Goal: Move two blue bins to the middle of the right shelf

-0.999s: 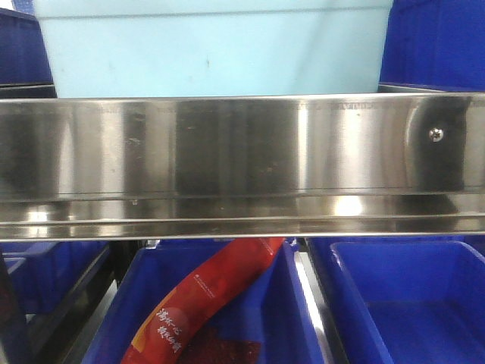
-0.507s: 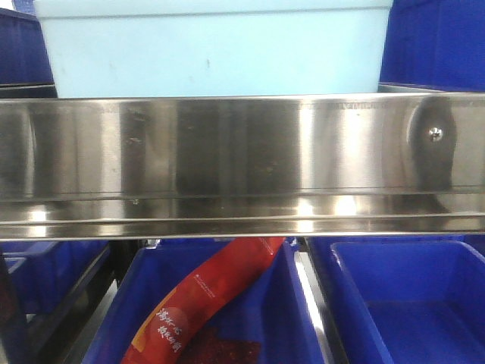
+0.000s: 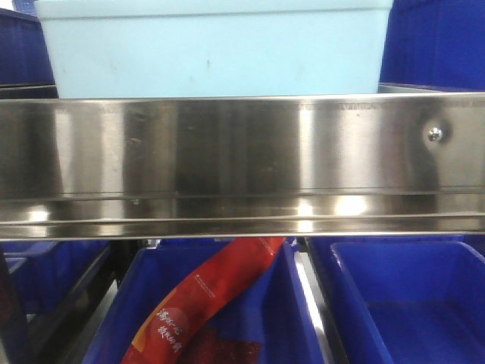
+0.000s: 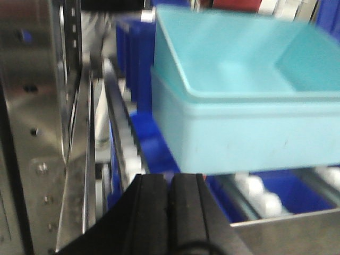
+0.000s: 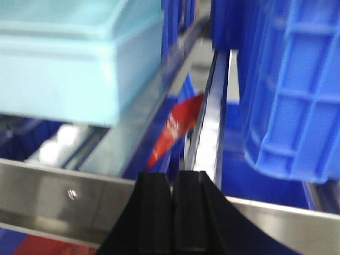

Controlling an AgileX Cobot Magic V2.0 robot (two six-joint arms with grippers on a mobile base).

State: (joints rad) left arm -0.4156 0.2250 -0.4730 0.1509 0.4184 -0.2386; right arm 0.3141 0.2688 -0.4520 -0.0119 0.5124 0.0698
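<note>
A light blue bin [image 3: 212, 49] stands on the steel shelf, straight ahead and above the shelf's front rail [image 3: 242, 159]. It also shows in the left wrist view [image 4: 244, 101] and in the right wrist view [image 5: 69, 58]. A dark blue bin [image 5: 292, 90] stands to its right on the same level, and shows at the front view's top right [image 3: 436, 42]. My left gripper [image 4: 170, 183] is shut and empty, in front of the light bin's left corner. My right gripper [image 5: 171, 183] is shut and empty, at the rail between the two bins.
Below the rail sit dark blue bins: one [image 3: 258, 318] holds a red snack packet [image 3: 204, 303], another [image 3: 413, 303] is at the right. A steel upright [image 4: 37, 117] stands left of my left gripper. Roller tracks [image 4: 255, 194] run under the light bin.
</note>
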